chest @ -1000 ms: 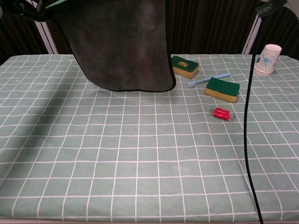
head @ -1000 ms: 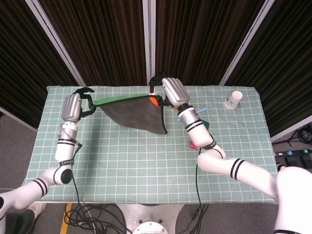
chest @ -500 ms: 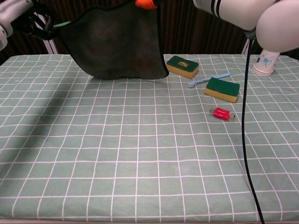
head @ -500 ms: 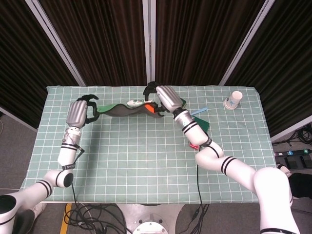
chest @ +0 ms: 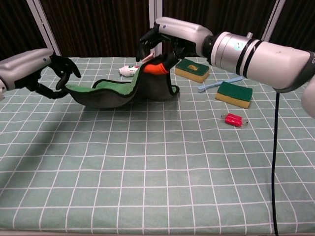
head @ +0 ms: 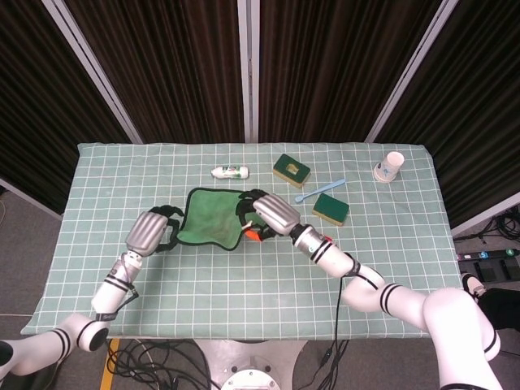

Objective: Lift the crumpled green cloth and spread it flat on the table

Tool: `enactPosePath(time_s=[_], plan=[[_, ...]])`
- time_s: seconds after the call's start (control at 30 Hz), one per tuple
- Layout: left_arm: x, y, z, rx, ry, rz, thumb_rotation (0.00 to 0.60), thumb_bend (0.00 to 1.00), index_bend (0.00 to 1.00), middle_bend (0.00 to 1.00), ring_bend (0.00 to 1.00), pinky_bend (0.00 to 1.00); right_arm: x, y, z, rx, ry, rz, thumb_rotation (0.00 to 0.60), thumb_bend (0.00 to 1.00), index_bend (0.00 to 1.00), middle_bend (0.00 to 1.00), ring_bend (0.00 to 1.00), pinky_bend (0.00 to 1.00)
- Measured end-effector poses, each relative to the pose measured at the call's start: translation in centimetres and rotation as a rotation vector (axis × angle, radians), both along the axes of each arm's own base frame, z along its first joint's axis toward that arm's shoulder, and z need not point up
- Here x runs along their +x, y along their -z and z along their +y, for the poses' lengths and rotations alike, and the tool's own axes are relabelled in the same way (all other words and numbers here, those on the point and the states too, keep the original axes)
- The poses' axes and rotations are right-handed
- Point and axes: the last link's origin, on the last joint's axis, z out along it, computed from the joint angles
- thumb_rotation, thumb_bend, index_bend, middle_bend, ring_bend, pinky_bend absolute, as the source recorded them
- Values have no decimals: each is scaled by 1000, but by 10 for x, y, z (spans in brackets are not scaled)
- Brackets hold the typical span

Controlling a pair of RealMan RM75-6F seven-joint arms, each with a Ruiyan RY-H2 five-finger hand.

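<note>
The green cloth (head: 213,224) now hangs slack between my two hands, low over the middle of the table (head: 244,284), its belly sagging to touch the checked surface in the chest view while both held corners ride a little above it. A second ago I had it stretched high near the far edge, hanging like a curtain with the dark underside facing the chest camera; I have since brought it down and toward me, green face up, so the spread is nearly made and what is left, I judge, is to lower the corners and let go. My left hand (chest: 47,73) pinches the left corner, fingers curled around the edge. My right hand (chest: 165,44) is clamped on the right corner, an orange patch showing at the fingertips there. Beyond the cloth lie a small white bottle (head: 229,171), two green-and-yellow sponges (head: 291,170), a blue toothbrush (head: 319,190) and a paper cup (head: 390,165), all well apart from it.
</note>
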Motion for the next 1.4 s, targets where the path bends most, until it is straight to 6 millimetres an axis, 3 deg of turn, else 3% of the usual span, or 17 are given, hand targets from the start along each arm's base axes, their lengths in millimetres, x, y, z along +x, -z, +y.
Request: enactPosePath(time_s=[0.17, 0.73, 0.97, 1.03, 1.1, 1.13, 1.2, 1.3, 1.4], plan=[[2, 10, -14, -62, 16, 70, 600, 379, 684, 389, 302, 345, -9, 7, 18, 11, -40, 46, 600, 475, 776, 358, 155, 158], [2, 32, -41, -154, 80, 203, 600, 374, 663, 382, 301, 345, -50, 24, 60, 34, -170, 250, 600, 478, 775, 358, 145, 158], [3, 38, -47, -200, 82, 244, 592, 196, 400, 313, 301, 345, -59, 33, 71, 40, -184, 279, 600, 477, 776, 358, 146, 158], [4, 38, -47, -201, 80, 242, 530, 153, 355, 288, 291, 344, -60, 36, 75, 42, -198, 294, 600, 477, 776, 358, 144, 158], [5, 35, -47, -201, 79, 240, 375, 105, 315, 264, 270, 343, -62, 37, 77, 41, -209, 305, 600, 477, 776, 357, 142, 158], [5, 34, -47, -201, 78, 240, 334, 95, 309, 260, 265, 343, -63, 38, 78, 38, -215, 312, 600, 477, 775, 357, 141, 158], [6, 31, -47, -205, 72, 239, 194, 62, 290, 245, 246, 342, -64, 39, 79, 33, -222, 321, 600, 478, 775, 354, 138, 158], [7, 25, -49, -207, 61, 226, 86, 39, 282, 242, 243, 342, -66, 39, 81, 35, -222, 321, 600, 480, 768, 343, 129, 158], [7, 17, -50, -192, 53, 206, 53, 31, 282, 241, 243, 342, -68, 39, 83, 27, -224, 329, 596, 431, 712, 313, 111, 147]])
